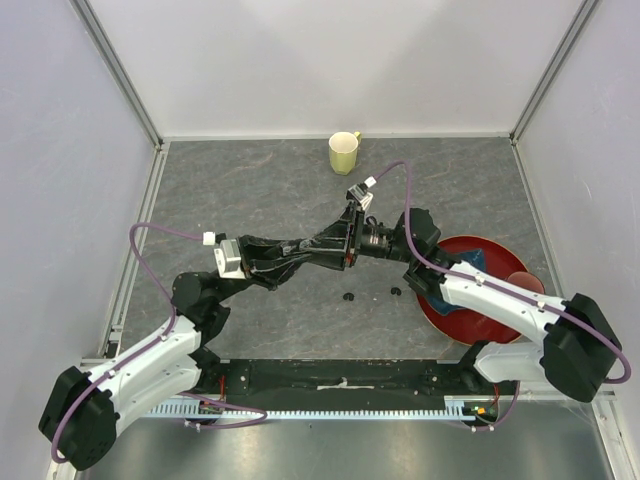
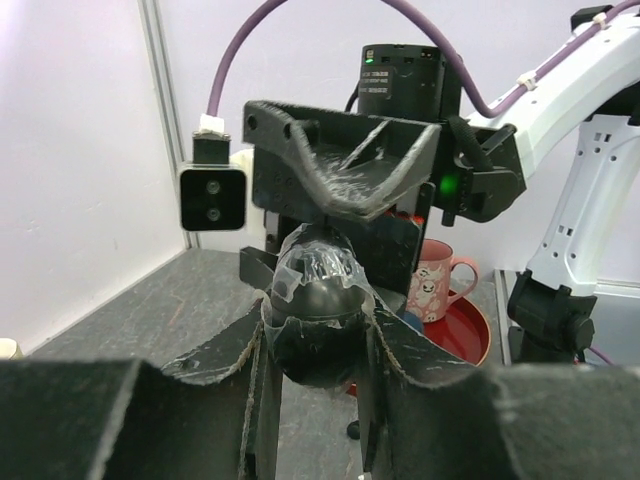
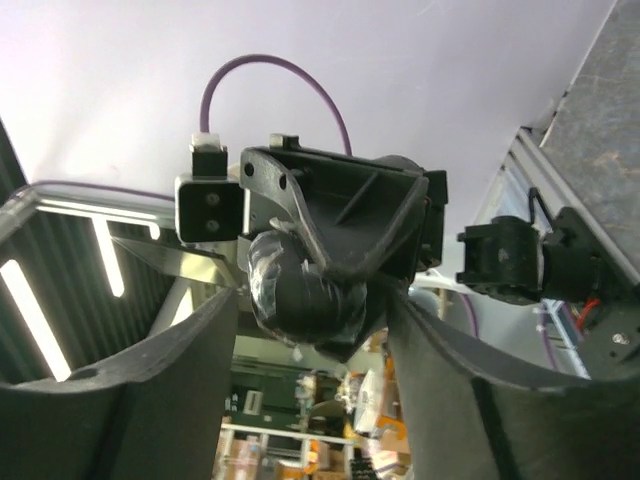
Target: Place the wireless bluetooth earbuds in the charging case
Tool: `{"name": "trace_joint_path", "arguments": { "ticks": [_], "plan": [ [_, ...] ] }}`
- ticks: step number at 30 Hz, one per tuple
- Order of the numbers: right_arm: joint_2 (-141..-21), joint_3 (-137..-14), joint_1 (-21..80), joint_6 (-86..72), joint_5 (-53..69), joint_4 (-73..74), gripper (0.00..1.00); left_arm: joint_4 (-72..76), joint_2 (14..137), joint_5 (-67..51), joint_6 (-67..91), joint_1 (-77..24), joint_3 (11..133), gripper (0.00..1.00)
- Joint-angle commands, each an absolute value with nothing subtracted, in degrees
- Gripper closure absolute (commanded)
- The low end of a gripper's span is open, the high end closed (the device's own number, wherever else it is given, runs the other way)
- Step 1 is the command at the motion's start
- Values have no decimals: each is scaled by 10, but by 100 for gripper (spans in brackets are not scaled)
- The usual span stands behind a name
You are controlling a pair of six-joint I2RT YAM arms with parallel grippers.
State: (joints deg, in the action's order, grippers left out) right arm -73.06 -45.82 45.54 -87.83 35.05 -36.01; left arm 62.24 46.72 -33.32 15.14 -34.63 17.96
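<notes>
- Ahead of left gripper: right gripper, nose to nose; no passage between.
- Beneath both: one earbud, second earbud on table.
- Beyond both: yellow-green mug, well apart.
- Behind right gripper: red plate, pink mug.

Charging case in left end effector (mid-table), earbuds before it, mug behind.

Robotics lab test cell: grey stone-look tabletop boxed in by plain pale wall panels on aluminium frame posts. Slotted cable duct along the near edge, with left arm and right arm bolted beside it. The right wrist view, looking past the cell, shows ceiling strip lights and blurred workroom clutter.
</notes>
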Motion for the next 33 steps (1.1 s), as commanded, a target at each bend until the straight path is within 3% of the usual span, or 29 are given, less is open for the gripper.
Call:
{"name": "trace_joint_path", "arguments": {
  "ticks": [1, 2, 5, 11, 33],
  "plan": [
    [-691, -479, 455, -786, 321, -300, 28, 632, 452, -300, 136, -345, 173, 98],
    [-670, -489, 455, -754, 309, -233, 21, 626, 449, -295, 134, -345, 172, 98],
    [-637, -550, 455, -603, 248, -76, 14, 613, 437, -284, 132, -345, 164, 98],
    [-634, -639, 455, -421, 219, 81, 13, 649, 445, -272, 148, -345, 148, 98],
    [-676, -680, 475, -361, 178, 157, 13, 701, 504, -359, 195, -345, 190, 98]
  ]
}}
